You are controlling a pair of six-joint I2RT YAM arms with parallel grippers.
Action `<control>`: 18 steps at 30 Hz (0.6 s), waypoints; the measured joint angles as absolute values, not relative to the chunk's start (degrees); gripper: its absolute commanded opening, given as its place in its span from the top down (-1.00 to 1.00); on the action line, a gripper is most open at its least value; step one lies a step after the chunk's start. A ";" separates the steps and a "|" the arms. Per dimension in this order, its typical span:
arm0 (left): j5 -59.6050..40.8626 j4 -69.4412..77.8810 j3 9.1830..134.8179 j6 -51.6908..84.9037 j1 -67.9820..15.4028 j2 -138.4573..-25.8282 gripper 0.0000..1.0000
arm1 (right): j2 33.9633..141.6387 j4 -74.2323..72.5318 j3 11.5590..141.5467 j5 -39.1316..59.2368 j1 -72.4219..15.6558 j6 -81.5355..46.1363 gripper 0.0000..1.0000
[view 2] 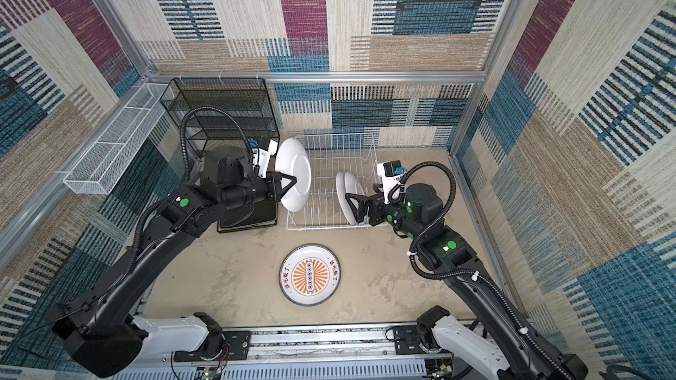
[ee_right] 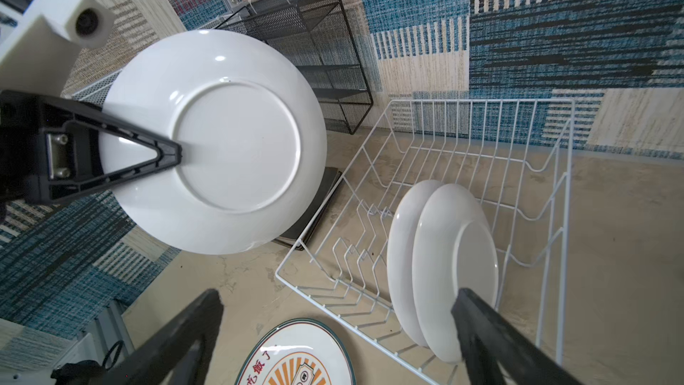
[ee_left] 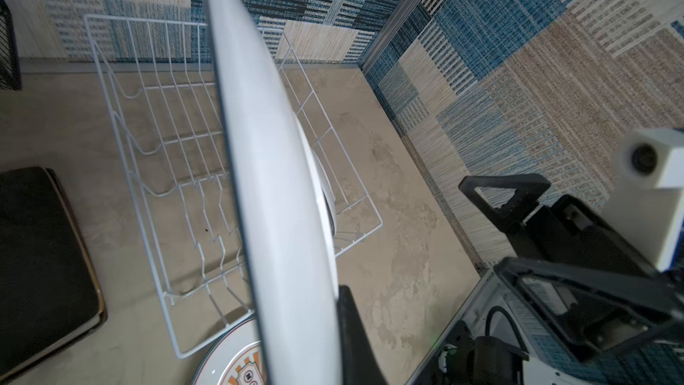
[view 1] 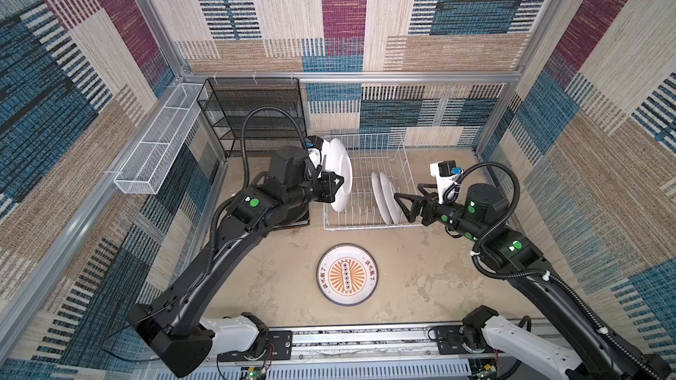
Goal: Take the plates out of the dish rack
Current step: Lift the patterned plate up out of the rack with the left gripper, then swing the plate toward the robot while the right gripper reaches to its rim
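On the desk (view 1: 420, 279) the dish rack (view 1: 362, 184) is stood, with two white plates (view 1: 384, 195) racked at its right end. A third plate (ee_right: 237, 146), pinched by the left tool (ee_right: 174, 155) over the left end, is seen edge-on in the left wrist view and square-on only in the right wrist view. The right tool (view 1: 406, 191) is spread.

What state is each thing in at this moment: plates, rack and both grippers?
dish rack, standing, two plates in it.
racked plates, upright, side by side.
raised plate, on edge, in the air.
left gripper, shut on the raised plate.
right gripper, open, empty.
flat plate, face up on the table.
square plates, stacked flat beside the rack.
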State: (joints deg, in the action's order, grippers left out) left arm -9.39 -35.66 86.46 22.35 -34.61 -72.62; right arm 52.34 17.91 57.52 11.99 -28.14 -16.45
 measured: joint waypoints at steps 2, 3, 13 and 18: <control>-8.62 -35.66 85.93 19.00 -34.72 -70.96 1.00 | 53.84 18.26 60.12 12.47 -27.75 -17.91 -0.99; -7.84 -35.64 85.56 17.37 -34.83 -70.11 1.00 | 54.76 18.70 61.78 12.91 -27.44 -18.26 -0.99; -1.04 -35.57 79.90 -0.95 -39.22 -65.84 1.00 | 65.80 25.36 75.96 23.07 -20.03 -22.81 -0.99; 4.71 -35.51 76.79 -10.15 -42.19 -66.02 1.00 | 70.35 26.44 78.91 30.83 -18.02 -26.15 -0.95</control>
State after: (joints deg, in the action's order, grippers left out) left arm 4.71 -35.51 76.79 -10.15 -42.19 -66.02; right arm 70.35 26.44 78.91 30.83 -18.02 -26.15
